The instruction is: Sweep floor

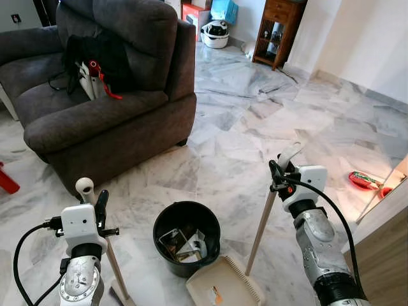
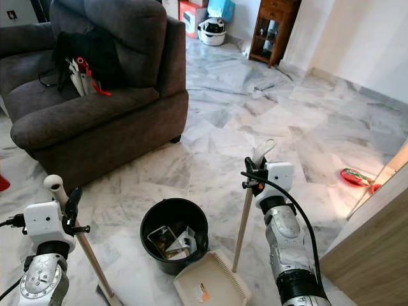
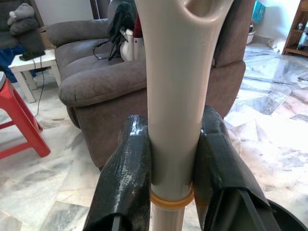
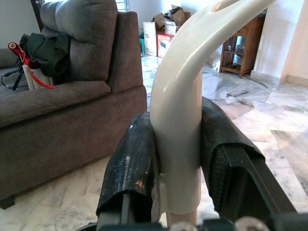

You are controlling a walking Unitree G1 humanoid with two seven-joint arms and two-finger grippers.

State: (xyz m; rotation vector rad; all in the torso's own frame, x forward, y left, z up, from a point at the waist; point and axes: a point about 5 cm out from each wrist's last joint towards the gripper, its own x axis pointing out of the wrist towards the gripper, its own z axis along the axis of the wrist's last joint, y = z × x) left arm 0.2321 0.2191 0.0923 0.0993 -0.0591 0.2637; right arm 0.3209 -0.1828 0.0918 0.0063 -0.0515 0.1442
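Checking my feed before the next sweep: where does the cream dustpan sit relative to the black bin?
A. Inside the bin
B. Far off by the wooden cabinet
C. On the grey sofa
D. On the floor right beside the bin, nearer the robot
D: the cream plastic dustpan lies on the marble floor, right beside the round black plastic bin, its long handle held by the right gripper.

Both silver arms rise from the near edge, wrists upright. The left gripper point(image 3: 174, 159) at near left has its jaws clamped on a pale handle point(image 3: 175, 96) (fingers either side); the right gripper point(image 4: 177, 154) likewise grips another handle point(image 4: 180, 120).
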